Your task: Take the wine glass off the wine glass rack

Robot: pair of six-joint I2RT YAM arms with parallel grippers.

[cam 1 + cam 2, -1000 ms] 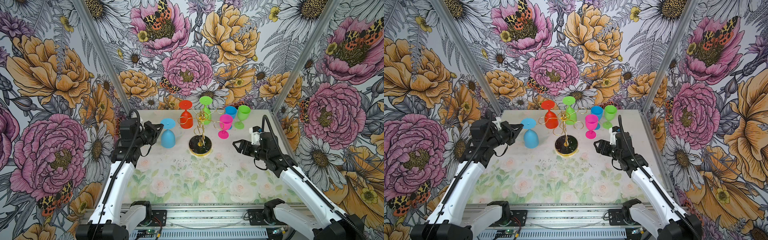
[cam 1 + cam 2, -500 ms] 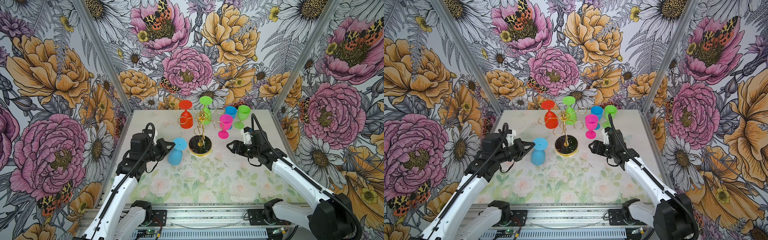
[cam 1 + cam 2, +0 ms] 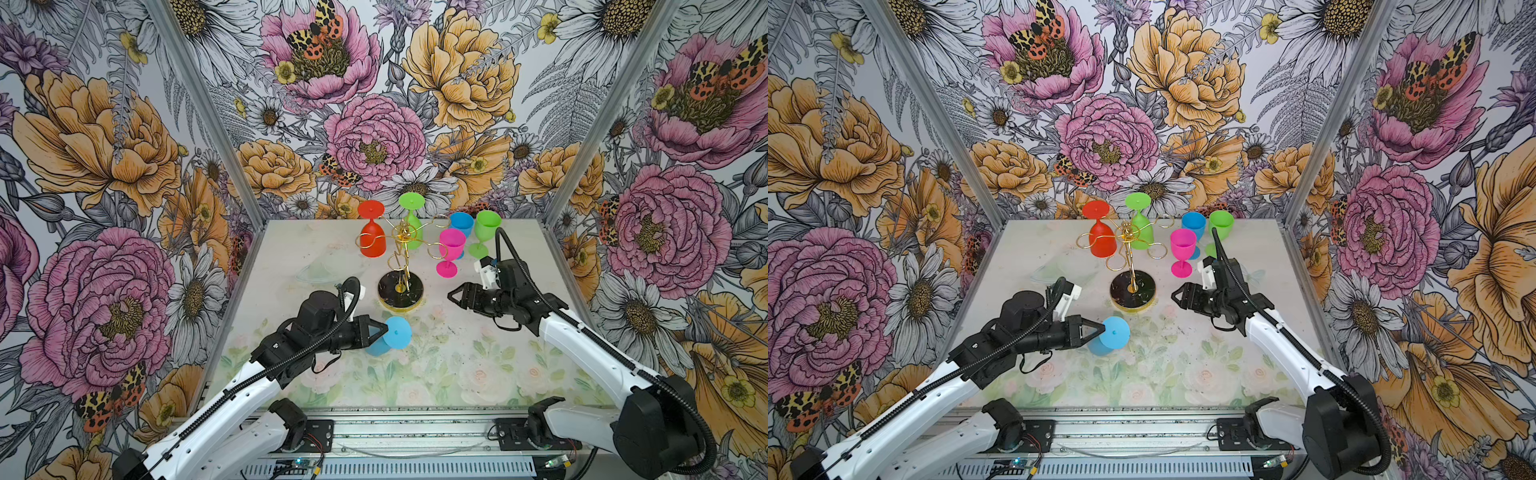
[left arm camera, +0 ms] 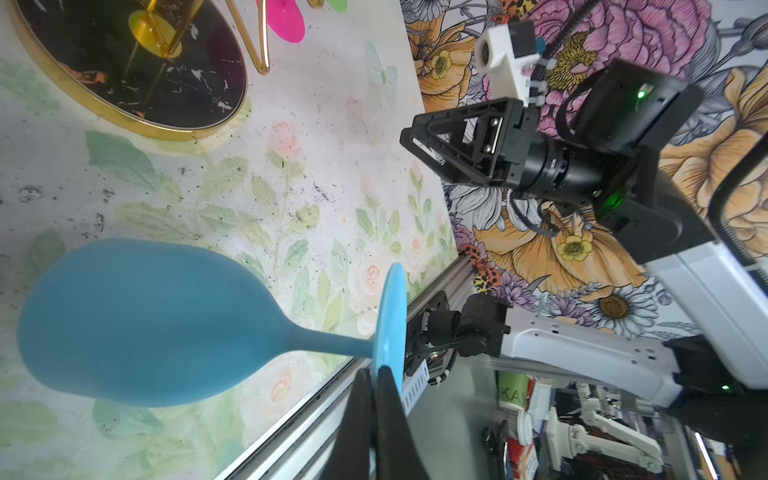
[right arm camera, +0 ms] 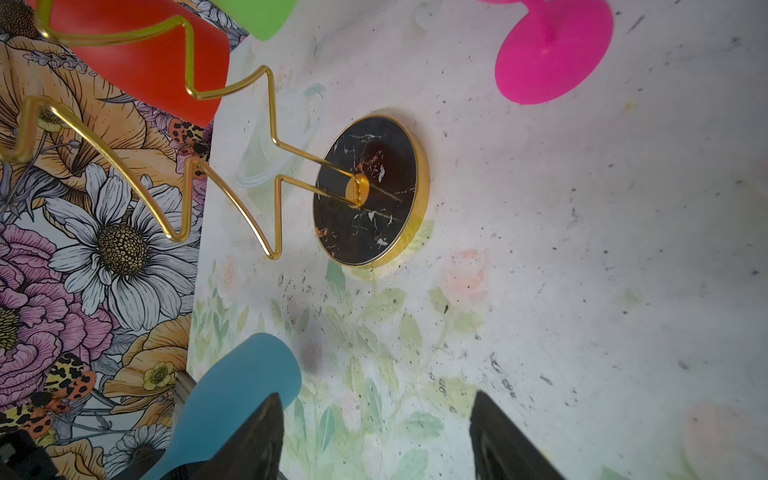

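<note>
Blue wine glass (image 3: 394, 333) off wine glass rack (image 3: 400, 291), tilted, near front of rack base. Left end effector (image 3: 383, 328) clamped tight on foot disc edge. Right end effector (image 3: 454, 296) wide open, empty. We judge glass light, stiff, slick; stem grip safer.

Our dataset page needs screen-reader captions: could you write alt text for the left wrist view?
The left pincer grips a light blue wine glass by the edge of its foot, bowl over the floral table. Beyond it are the wine glass rack's base, black with a gold rim, and the right pincer, open and empty.
</note>
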